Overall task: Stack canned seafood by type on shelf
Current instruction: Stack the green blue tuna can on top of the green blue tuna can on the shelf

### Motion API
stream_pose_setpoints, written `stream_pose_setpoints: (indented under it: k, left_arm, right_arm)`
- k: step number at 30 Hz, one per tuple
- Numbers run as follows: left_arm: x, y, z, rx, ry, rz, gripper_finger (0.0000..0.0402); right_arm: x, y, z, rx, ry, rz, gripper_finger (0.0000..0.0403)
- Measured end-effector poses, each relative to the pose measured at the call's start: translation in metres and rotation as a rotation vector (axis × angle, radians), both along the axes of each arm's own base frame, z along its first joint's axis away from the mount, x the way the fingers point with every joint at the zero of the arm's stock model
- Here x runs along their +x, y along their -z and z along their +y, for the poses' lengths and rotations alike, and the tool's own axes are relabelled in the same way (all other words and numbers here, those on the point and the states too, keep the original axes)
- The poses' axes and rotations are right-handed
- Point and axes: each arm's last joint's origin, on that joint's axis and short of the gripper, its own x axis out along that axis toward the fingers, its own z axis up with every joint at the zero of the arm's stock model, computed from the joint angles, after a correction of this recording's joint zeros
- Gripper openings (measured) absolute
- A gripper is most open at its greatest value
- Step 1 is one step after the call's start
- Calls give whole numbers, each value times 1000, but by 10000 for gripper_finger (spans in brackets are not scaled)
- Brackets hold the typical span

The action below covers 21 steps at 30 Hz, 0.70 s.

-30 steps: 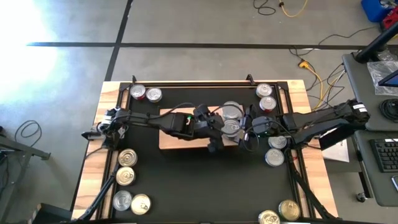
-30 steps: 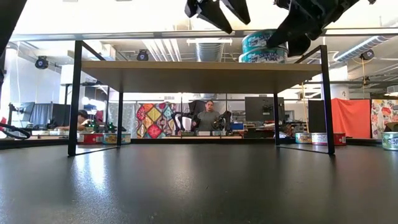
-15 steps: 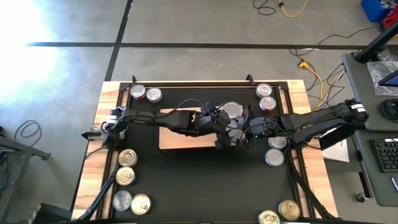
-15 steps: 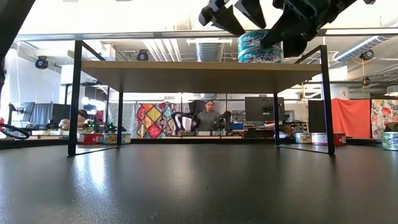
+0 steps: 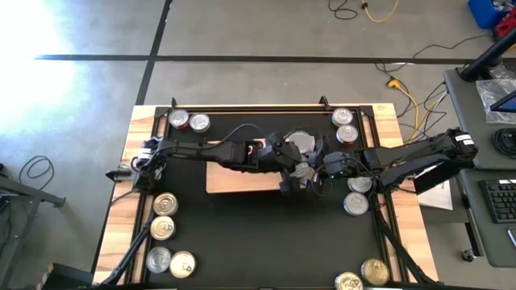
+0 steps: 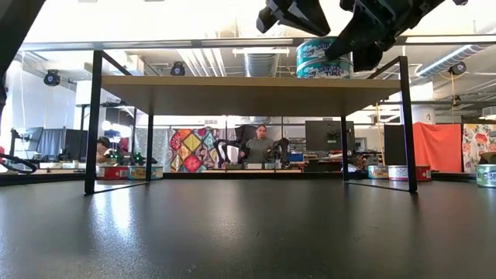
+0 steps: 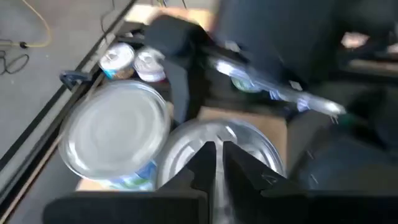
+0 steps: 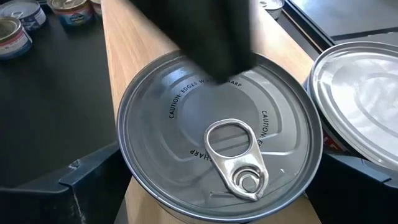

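Jaws: left gripper [image 7: 214, 163] clenched empty, right gripper [image 5: 310, 173] spread; stacked tins [image 8: 221, 127] on shelf [image 5: 242, 179].

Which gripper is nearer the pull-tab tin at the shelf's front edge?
The right one. The right gripper, open, straddles the tin on the shelf; the left gripper, shut, hangs just above its lid.

silver pull-tab tins [image 8: 221, 146] with teal labels on the pale tan shelf [image 5: 242, 179] — black mat [image 5: 266, 242], gold-lidded tins [image 5: 164, 229] by its left edge.
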Motion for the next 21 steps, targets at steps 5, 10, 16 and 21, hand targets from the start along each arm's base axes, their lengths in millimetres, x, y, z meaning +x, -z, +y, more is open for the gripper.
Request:
stream_pose_setpoints:
  k: [5, 10, 16, 21]
  left_arm:
    - [4, 8, 3, 0, -6, 22, 2]
    - [12, 25, 3, 12, 7, 68, 0]
    - [18, 33, 3, 27, 16, 81, 0]
    - [22, 41, 3, 33, 22, 93, 0]
  right_arm:
    - [0, 0, 0, -4, -4, 3, 400]
    - [-1, 0, 0, 1, -3, 3, 400]
    - [-4, -10, 0, 6, -4, 57, 400]
    - [-10, -24, 0, 5, -11, 150, 400]
